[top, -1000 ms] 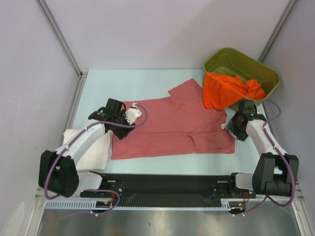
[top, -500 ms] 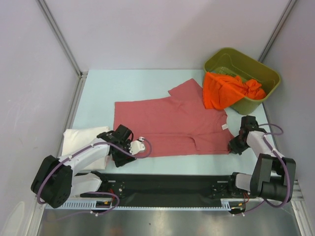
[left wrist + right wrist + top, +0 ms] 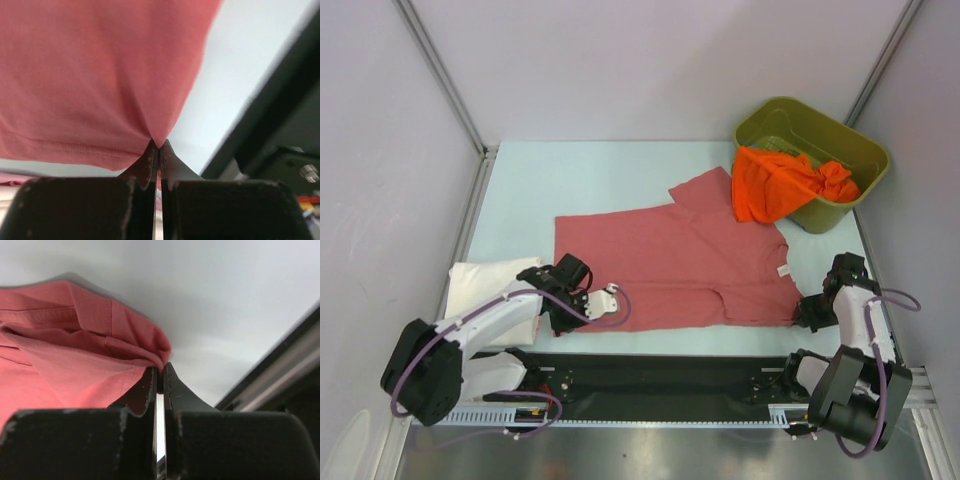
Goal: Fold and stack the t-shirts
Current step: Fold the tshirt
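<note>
A salmon-red t-shirt point(image 3: 670, 265) lies spread flat in the middle of the table. My left gripper point(image 3: 561, 318) is shut on its near left corner. In the left wrist view the cloth point(image 3: 90, 75) bunches into the closed left gripper point(image 3: 159, 147). My right gripper point(image 3: 802, 316) is shut on the shirt's near right corner. The right wrist view shows a fold of the salmon-red shirt point(image 3: 60, 350) pinched in the right gripper point(image 3: 161, 371). An orange t-shirt point(image 3: 775, 185) hangs over the front rim of the bin. A white t-shirt point(image 3: 485, 285) lies folded at the left.
The olive-green bin point(image 3: 820, 135) stands at the back right corner. The black rail point(image 3: 660, 375) that carries the arm bases runs along the near edge, close behind both grippers. Grey walls enclose the table at the left, back and right.
Both arms came back toward the near edge and both grippers closed on the salmon-red shirt's near corners. The shirt has slid slightly toward me and lies flatter.
</note>
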You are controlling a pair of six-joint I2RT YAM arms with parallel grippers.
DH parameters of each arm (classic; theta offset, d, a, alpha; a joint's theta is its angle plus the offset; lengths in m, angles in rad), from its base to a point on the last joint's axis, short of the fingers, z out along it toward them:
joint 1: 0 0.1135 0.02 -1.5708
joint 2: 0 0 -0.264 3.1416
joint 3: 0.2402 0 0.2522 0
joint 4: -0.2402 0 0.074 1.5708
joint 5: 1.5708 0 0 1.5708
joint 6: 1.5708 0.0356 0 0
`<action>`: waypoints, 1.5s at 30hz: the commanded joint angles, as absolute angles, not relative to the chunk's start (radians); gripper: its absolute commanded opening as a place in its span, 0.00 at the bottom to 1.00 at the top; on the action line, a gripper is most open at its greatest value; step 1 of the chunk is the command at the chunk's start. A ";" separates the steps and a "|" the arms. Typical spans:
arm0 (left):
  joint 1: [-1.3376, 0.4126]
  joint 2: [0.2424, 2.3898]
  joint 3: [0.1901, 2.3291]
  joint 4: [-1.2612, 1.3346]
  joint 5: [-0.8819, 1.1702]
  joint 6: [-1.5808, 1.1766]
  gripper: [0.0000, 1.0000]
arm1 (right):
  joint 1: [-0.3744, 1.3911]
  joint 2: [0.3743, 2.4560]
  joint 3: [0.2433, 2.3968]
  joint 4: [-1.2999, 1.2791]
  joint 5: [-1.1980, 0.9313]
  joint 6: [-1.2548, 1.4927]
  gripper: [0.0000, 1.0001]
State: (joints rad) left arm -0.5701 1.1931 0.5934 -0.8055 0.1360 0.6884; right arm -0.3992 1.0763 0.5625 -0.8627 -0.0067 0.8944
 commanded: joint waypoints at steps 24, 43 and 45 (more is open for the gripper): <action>-0.127 1.494 1.291 -0.782 0.235 0.362 0.97 | 0.183 1.480 1.403 -0.532 0.483 0.270 0.61; -0.107 1.620 1.365 -0.709 0.255 0.331 0.99 | 0.097 1.589 0.954 0.122 0.408 0.425 0.92; -0.107 1.611 1.358 -0.707 0.261 0.334 0.99 | 0.104 1.586 0.936 0.224 0.335 0.387 0.77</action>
State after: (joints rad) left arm -0.1154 1.6337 1.3266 -0.7284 0.2276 0.3477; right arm 0.0860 1.5925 0.9463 -0.0162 0.4133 0.4149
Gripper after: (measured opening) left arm 0.990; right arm 0.843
